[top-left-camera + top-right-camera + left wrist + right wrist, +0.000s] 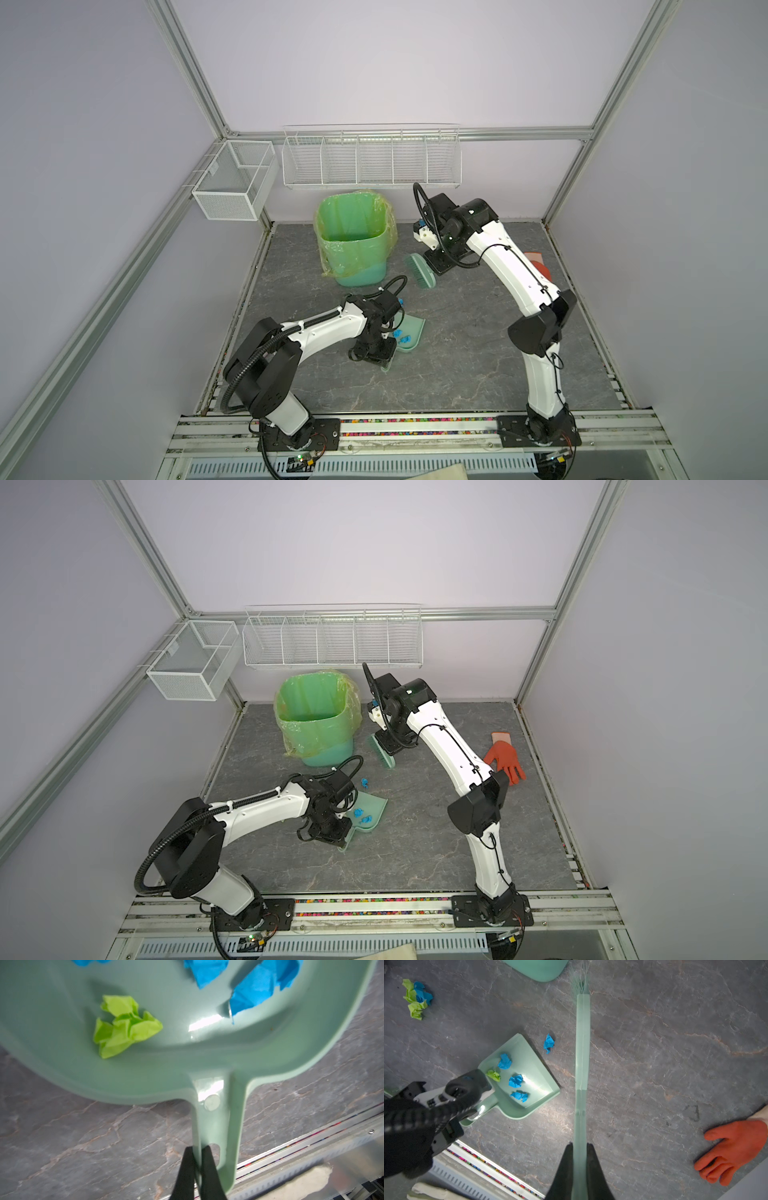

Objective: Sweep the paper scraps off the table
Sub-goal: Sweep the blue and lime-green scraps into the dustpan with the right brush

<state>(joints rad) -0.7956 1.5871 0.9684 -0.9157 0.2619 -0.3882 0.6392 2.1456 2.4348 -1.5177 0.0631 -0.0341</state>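
The left hand (197,1148) clamps the handle of the dustpan (538,1076), paper scraps (515,1081) already aboard; its lip, seemingly flat on the bench (654,1064), should stay pressed down. The right hand (579,1145), gripping the brush (582,1053), should land behind the loose blue scrap (549,1043) and draw it in gently.
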